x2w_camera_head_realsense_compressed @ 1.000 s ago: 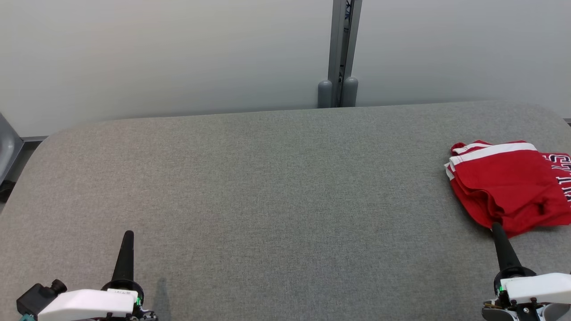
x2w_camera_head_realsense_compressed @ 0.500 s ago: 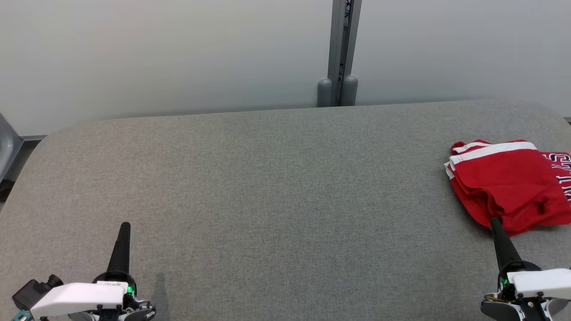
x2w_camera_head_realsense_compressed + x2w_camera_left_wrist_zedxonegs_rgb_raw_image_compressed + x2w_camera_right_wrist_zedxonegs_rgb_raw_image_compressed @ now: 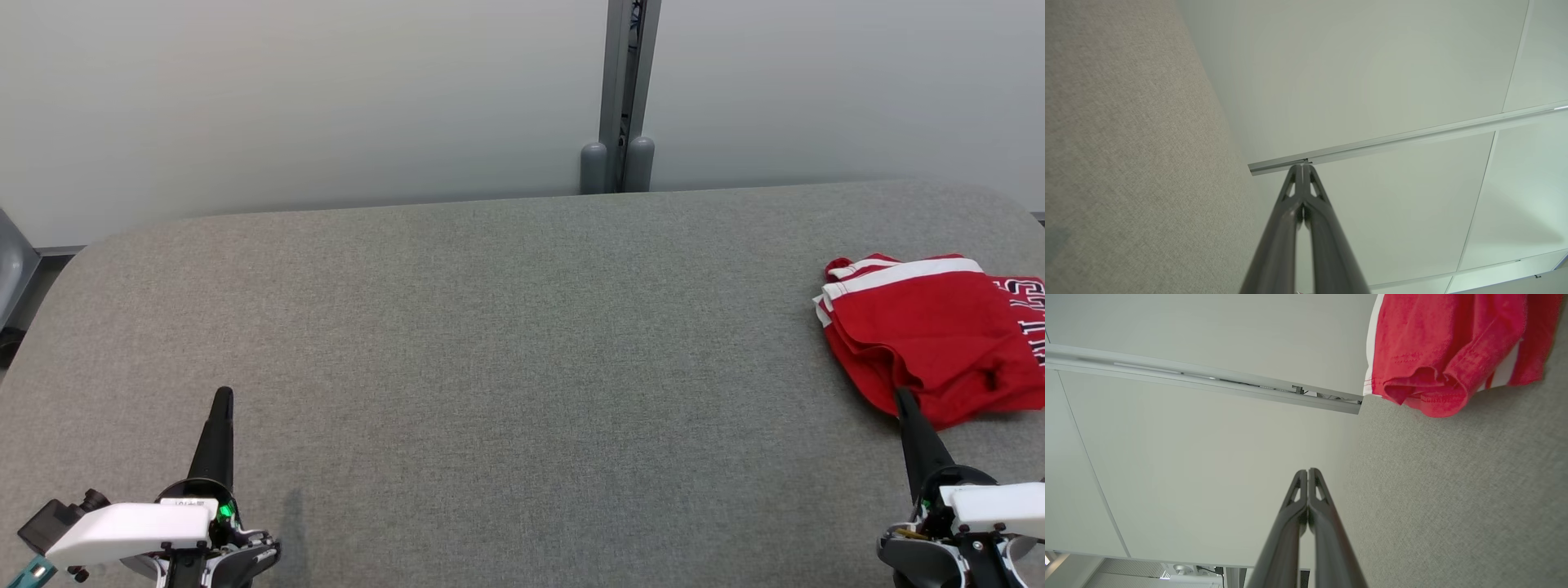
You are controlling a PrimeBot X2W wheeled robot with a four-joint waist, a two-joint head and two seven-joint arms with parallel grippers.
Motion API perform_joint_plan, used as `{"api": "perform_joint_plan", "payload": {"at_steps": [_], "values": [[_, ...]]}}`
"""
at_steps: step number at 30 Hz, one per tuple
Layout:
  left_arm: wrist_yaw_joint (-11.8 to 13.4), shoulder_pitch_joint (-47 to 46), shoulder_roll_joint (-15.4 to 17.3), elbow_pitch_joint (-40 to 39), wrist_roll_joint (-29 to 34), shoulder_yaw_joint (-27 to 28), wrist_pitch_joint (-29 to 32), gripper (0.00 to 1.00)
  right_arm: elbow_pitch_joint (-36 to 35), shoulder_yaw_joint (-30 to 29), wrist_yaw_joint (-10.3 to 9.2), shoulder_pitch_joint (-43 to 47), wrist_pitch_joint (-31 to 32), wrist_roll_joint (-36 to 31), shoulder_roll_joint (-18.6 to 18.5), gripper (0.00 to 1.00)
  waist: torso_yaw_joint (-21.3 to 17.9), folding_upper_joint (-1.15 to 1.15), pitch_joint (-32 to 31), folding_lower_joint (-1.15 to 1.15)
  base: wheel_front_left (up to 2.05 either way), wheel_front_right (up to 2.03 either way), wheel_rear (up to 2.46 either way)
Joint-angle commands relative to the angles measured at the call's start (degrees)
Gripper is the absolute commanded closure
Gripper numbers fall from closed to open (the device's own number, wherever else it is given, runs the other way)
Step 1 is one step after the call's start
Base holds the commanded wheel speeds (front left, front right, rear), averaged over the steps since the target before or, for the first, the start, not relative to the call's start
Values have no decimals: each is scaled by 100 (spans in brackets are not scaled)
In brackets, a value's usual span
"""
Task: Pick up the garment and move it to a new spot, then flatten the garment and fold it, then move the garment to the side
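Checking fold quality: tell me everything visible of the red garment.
The red garment looks like soft knit cotton, with white stripes along its far edge and white, dark-outlined lettering on its right, cut off by the frame. It lies folded in loose, rumpled layers at the right end of the grey table. The shut right gripper is near, not touching.
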Motion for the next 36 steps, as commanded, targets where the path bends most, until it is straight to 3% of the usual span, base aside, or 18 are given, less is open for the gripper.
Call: {"api": "perform_joint_plan", "payload": {"at_steps": [1, 20, 36], "values": [[-26, -120, 39, -7, -106, 44, 28, 100, -10, -15, 4, -104, 44, 140, -52, 100, 0, 0, 2, 0, 0, 0, 0], [-69, -306, 39, 44, -808, 133, 234, 100, 60, -30, 4, -233, 242, 966, -64, 100, -7, 0, 29, 0, 0, 0, 0], [-64, -295, 29, 43, -790, 140, 237, 100, 60, -29, 4, -222, 241, 949, -63, 100, -7, 0, 30, 0, 0, 0, 0]]}}
